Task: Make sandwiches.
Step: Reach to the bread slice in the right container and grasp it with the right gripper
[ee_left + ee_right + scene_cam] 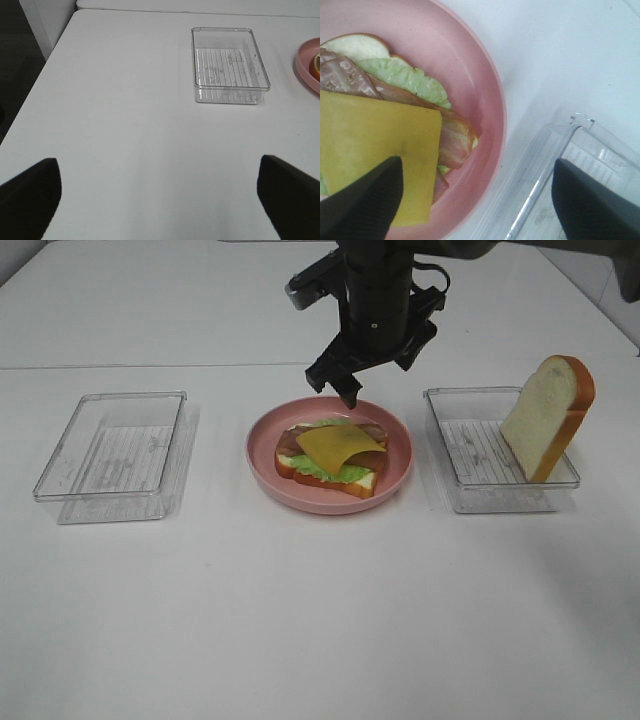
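**On the white counter: an open-faced stack on the pink plate, one bread slice apart**

On the white counter [320, 620], seen from the high camera, a round pink plate [390, 475] sat at the middle. On it lay a bread slice [335, 482] with lettuce [340, 473], bacon strips [368, 432] and a yellow cheese square [338, 445] on top. Just above the plate's far edge hung the right claw [372, 368], its dark fingers spread and holding nothing. A clear tray [110, 455] stood well to the left of the plate. Another clear tray [480, 495] stood to the right, with a second bread slice [548, 415] upright against its right side. A seam ran across the counter behind the trays; a darker strip showed at the far right corner.

In the left wrist view, the left claw [160, 200] was spread wide over bare counter, both dark fingertips [30, 195] at the frame's edge, nothing between them. The left tray lay ahead, the plate's rim just beside the frame's edge. A dark floor showed past the counter's edge.

In the right wrist view, the right claw's fingertips [362, 200] stood wide apart, one over the cheese, the other over the right tray. The bacon and lettuce showed under the cheese.
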Robot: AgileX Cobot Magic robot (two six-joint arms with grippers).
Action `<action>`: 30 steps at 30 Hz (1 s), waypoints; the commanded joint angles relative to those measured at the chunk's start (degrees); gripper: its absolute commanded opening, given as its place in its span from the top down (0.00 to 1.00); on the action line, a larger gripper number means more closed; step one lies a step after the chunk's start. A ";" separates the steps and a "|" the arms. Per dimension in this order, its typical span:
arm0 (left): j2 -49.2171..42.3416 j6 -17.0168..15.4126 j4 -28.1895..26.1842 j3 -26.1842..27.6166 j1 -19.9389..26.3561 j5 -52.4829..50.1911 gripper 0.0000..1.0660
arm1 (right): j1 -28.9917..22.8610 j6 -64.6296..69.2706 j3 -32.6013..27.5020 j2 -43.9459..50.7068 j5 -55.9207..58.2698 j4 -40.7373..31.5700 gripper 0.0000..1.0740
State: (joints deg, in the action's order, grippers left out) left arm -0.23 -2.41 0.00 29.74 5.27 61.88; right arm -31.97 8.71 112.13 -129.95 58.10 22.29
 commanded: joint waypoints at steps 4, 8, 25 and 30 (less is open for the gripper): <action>-1.15 0.00 -0.40 -0.11 0.11 -0.34 0.05 | 0.34 -1.20 0.17 6.25 4.30 0.80 0.24; -1.15 0.00 -0.40 -0.11 0.11 -0.34 0.05 | 1.72 -1.38 0.17 8.59 6.36 0.80 0.24; -1.15 0.00 -0.40 -0.11 0.11 -0.34 0.05 | 20.00 -2.64 0.11 14.50 15.53 -6.76 0.24; -1.15 0.00 -0.40 -0.11 0.11 -0.34 0.05 | 25.90 -3.44 0.11 14.50 15.53 -12.32 0.24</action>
State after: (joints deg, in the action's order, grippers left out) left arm -0.23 -2.41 0.00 29.74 5.27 61.88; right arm -7.79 5.90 112.13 -115.97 69.44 11.92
